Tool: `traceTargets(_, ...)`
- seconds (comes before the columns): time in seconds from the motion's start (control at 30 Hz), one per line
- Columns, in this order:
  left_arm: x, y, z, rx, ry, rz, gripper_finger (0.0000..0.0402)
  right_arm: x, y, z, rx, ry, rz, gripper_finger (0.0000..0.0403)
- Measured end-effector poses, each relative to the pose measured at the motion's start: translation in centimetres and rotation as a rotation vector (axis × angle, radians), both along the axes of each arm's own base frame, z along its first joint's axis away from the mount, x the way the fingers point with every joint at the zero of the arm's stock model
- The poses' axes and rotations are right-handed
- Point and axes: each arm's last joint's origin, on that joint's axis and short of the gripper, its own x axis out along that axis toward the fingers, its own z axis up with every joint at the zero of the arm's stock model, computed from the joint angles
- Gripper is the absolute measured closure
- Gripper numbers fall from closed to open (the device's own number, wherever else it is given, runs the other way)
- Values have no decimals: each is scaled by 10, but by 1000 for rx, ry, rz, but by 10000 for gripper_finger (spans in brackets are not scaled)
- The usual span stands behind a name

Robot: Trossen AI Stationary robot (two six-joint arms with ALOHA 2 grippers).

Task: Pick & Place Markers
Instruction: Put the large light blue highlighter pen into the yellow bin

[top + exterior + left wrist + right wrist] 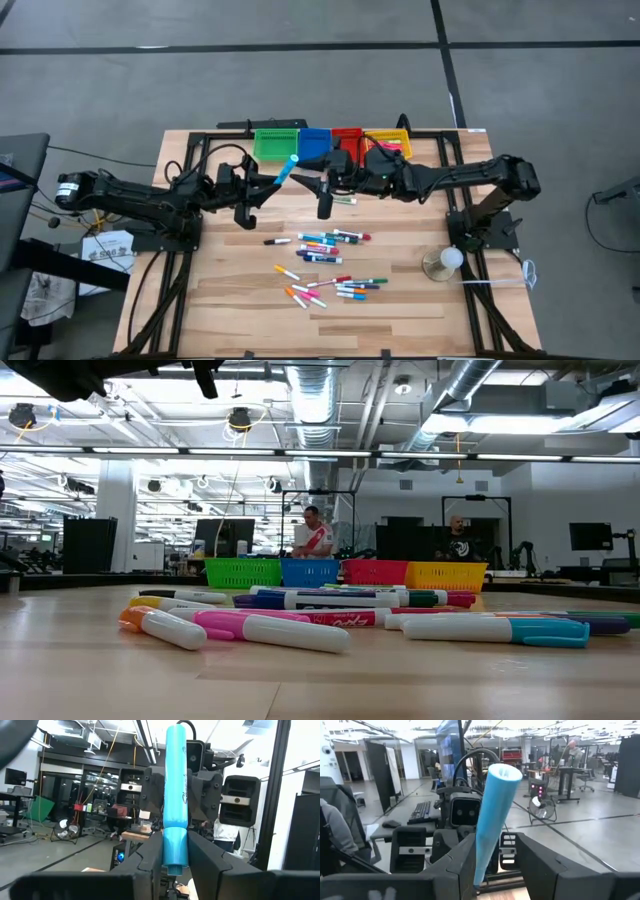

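Fingers (150, 862) of the left gripper (175, 847) are closed on the lower end of a light blue marker (175, 795), holding it up in the air above the worktop (230, 290), just in front of the bins (330, 142). Facing it from the other side, the right gripper (492, 847) has its fingers (540, 865) spread around the same marker, which leans against one finger with a gap to the other. All but one of the other markers (325, 262) lie scattered in two loose groups on the worktop, nearer its front edge and well apart from both grippers.
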Motion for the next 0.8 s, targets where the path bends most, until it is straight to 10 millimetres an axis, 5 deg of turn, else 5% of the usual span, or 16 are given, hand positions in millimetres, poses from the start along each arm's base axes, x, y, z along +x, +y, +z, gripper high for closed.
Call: traceTargets(0.8,12,-6,-12,-30,59,-64,321,0,1,5,-9,-53,41,274)
